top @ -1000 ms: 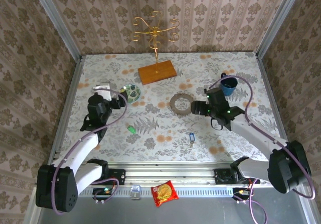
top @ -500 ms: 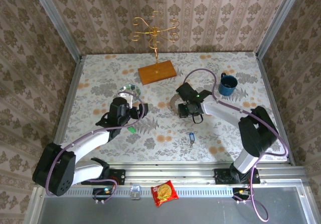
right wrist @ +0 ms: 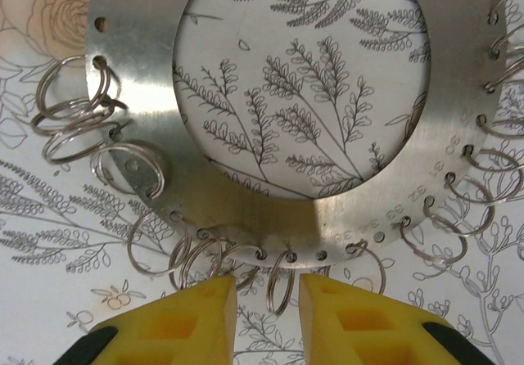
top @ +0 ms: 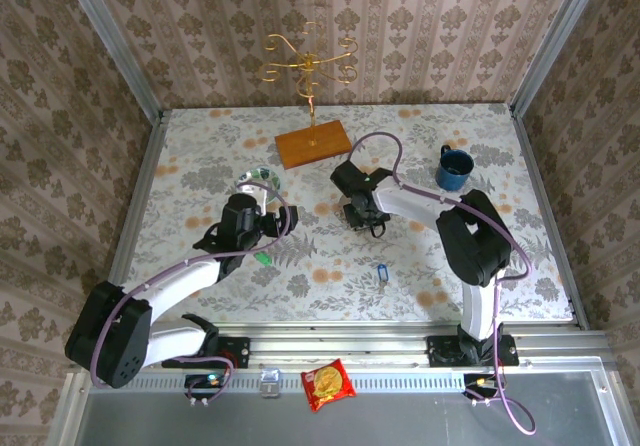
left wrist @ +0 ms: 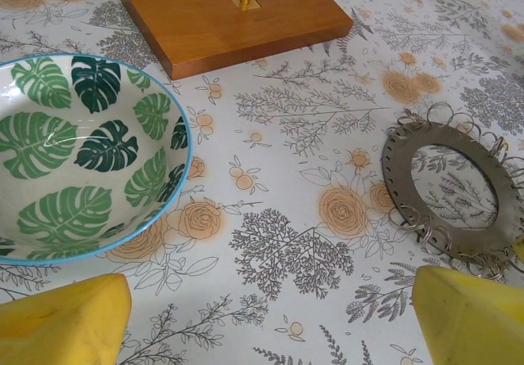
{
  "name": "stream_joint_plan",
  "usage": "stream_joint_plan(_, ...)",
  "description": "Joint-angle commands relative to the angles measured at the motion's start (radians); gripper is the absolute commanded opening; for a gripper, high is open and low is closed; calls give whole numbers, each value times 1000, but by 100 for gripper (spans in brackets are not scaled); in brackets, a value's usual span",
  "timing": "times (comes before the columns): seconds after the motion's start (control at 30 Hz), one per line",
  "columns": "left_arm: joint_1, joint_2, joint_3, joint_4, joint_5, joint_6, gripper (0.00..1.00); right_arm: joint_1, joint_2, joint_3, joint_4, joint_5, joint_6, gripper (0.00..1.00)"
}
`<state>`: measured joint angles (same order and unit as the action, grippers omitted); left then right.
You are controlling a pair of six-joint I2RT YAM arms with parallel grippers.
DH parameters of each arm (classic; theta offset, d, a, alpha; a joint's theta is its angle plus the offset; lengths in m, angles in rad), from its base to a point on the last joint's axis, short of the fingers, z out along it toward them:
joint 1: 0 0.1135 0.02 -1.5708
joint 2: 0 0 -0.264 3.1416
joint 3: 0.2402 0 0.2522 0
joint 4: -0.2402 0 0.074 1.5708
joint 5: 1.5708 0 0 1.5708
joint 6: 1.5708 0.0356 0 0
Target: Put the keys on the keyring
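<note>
The grey metal keyring (right wrist: 270, 209), its holed rim hung with small split rings, lies flat on the flowered table. My right gripper (right wrist: 268, 299) hovers at its near edge, open by a narrow gap. One split ring (right wrist: 278, 287) lies between the yellow fingers (right wrist: 176, 320), untouched. In the top view that gripper (top: 362, 216) covers most of the ring. The green-headed key (top: 262, 258) lies just below my left gripper (top: 262, 221). The blue-headed key (top: 381, 274) lies farther right. My left gripper (left wrist: 270, 324) is wide open and empty, with the keyring (left wrist: 399, 181) ahead to its right.
A leaf-patterned bowl (left wrist: 82, 152) sits at the left of the left wrist view, also beside the left arm from above (top: 258, 179). A gold stand on a wooden base (top: 313, 144) is behind. A blue mug (top: 455, 169) stands at the right. A snack packet (top: 328, 384) lies below the front rail.
The right arm swung left from near the mug and now sits over the keyring. The left arm moved from beside the bowl toward the table's middle, above the green key.
</note>
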<state>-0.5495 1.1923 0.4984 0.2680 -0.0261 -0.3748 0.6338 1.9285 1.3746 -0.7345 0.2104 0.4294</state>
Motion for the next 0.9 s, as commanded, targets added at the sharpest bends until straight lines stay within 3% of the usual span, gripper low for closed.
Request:
stream_joint_plan(0.0,-7,4,29,-4,-12,-30,89,3,33,33,-62,53,1,26)
stream_joint_plan(0.6,-10,15,43,5,-45,-44,88,1,91,57,-92,61,-16,21)
stream_joint_plan(0.87,-13,17,57,-12,-49,-44,88,1,104,80,-112,74,-30,7)
